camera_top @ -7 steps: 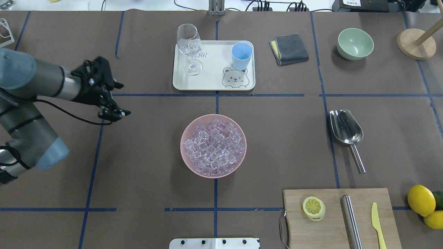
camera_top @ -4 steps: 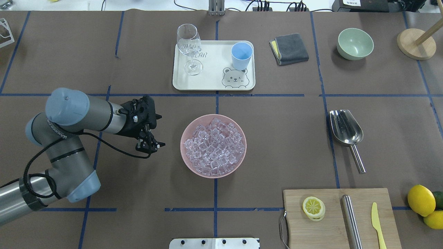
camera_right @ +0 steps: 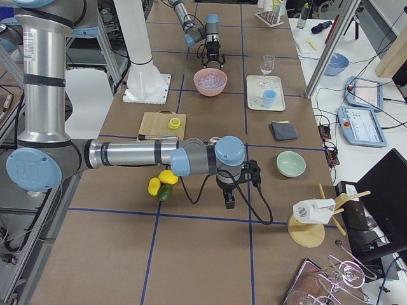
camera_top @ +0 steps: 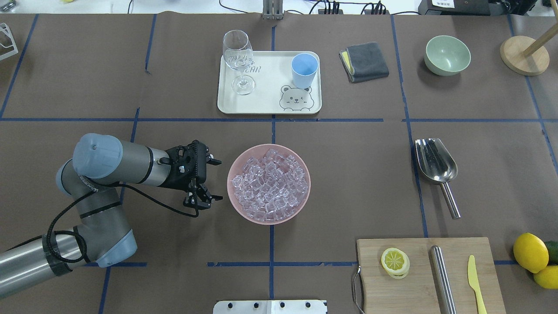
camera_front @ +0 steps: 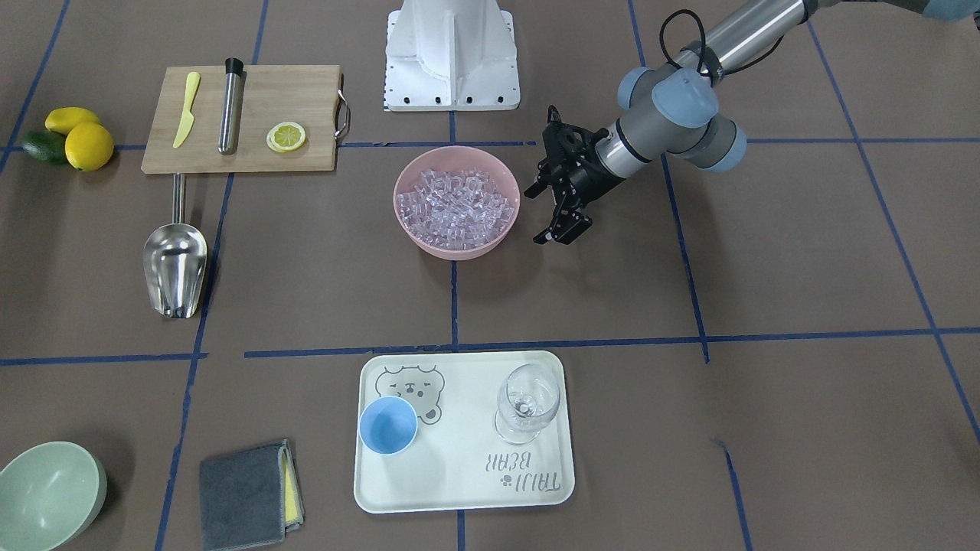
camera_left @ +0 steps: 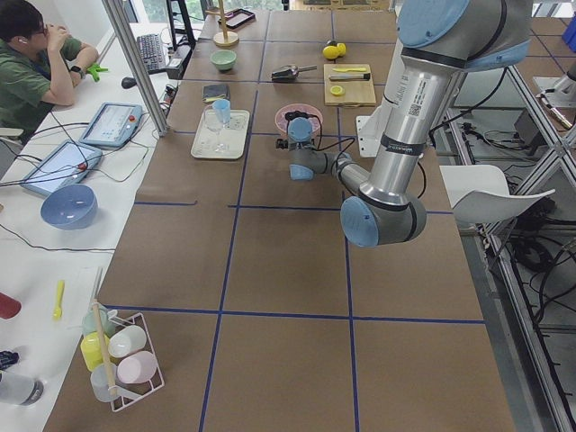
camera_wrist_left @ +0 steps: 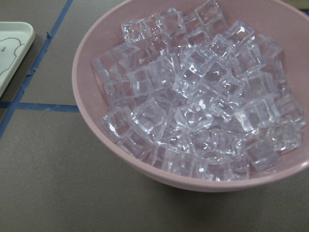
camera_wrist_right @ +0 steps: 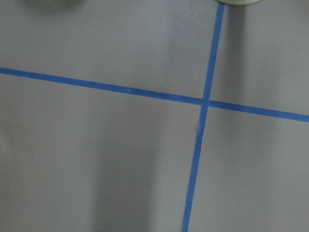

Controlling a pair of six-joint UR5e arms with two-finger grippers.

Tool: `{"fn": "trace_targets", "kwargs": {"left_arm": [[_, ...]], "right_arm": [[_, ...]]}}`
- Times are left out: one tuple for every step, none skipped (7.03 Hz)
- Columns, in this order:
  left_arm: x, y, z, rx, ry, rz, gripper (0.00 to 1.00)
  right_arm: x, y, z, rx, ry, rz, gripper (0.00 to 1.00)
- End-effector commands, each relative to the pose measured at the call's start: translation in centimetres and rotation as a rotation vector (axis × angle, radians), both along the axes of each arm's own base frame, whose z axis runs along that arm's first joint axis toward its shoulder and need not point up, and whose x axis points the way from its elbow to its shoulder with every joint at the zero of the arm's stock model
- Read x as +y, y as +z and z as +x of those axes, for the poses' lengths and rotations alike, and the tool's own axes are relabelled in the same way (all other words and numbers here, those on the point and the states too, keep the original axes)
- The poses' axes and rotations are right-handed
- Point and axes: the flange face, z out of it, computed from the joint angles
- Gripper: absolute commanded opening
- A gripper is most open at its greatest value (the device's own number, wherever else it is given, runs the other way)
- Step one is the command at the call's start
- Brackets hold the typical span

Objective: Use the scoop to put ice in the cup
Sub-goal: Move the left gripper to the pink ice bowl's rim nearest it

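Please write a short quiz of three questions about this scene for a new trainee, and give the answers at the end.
1. True or false: the cup stands on the tray together with the stemmed glass.
2. Where is the ice? A) in the pink bowl B) in the green bowl C) in the cup
3. Short answer: what holds the scoop?

Key: 1 true; 2 A; 3 nothing, it lies free on the table.

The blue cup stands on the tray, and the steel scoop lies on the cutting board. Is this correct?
No. The scoop lies on the table, off the cutting board, as the overhead view shows. The cup does stand on the tray.
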Motion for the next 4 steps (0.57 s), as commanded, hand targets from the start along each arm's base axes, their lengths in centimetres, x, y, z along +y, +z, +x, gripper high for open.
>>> {"fn": "trace_targets", "kwargs": {"left_arm": [[1.1,1.3,1.7,0.017,-0.025,0.018,1.0],[1.9,1.5,2.7,0.028,-0.035,0.028,1.0],[1.8,1.2,2.9,0.035,-0.033,0.033,1.0],[1.8,-0.1,3.3,0.052,-0.031,0.046,1.0]], "right_arm": [[0.0,-0.1,0.1,0.0,0.002,0.004,1.0],[0.0,-0.1,0.0,0.0,0.001,0.004,1.0],[0.0,-0.2,0.1,0.0,0.002,0.005,1.0],[0.0,-0.2,0.1,-0.002,0.002,0.005,1.0]]}}
